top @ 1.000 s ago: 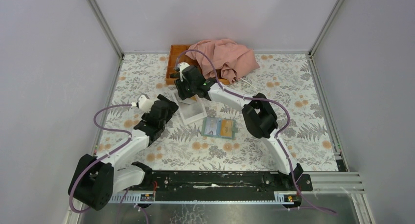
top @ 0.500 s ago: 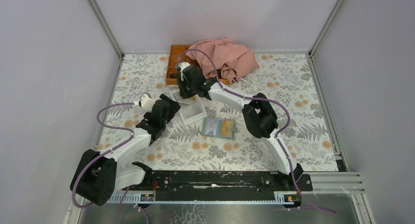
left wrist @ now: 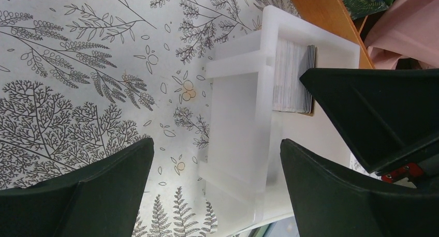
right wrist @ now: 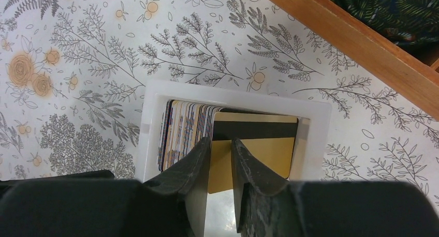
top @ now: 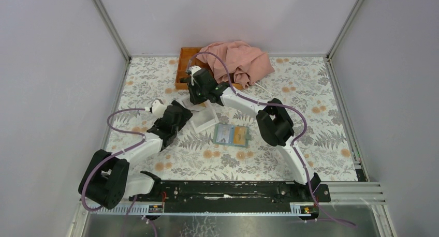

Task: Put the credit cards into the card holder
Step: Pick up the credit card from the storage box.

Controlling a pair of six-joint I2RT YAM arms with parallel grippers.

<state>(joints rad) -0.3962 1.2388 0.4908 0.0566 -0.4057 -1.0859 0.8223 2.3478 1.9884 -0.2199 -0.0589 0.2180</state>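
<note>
The credit cards (right wrist: 184,126) stand on edge as a stack in the far end of a white open box (right wrist: 233,92). A yellow card (right wrist: 269,149) with a black stripe leans flat beside the stack. My right gripper (right wrist: 221,143) reaches down into that box. Its jaws stand a narrow gap apart, and the yellow card's face shows behind the gap. The card holder (top: 232,135) lies open on the table right of the box, pale blue and orange inside. My left gripper (left wrist: 216,144) is wide open, low beside the box's (left wrist: 235,123) near end, holding nothing.
An orange wooden tray (top: 184,61) sits at the back, partly under a heap of pink cloth (top: 238,61). The tray's edge (right wrist: 352,45) runs close behind the white box. The right gripper's fingers (left wrist: 372,107) cover part of the box's right side in the left wrist view.
The right gripper's jaws have narrowed from wide to a slim gap over the cards. The left arm has shifted slightly right, toward the box.
</note>
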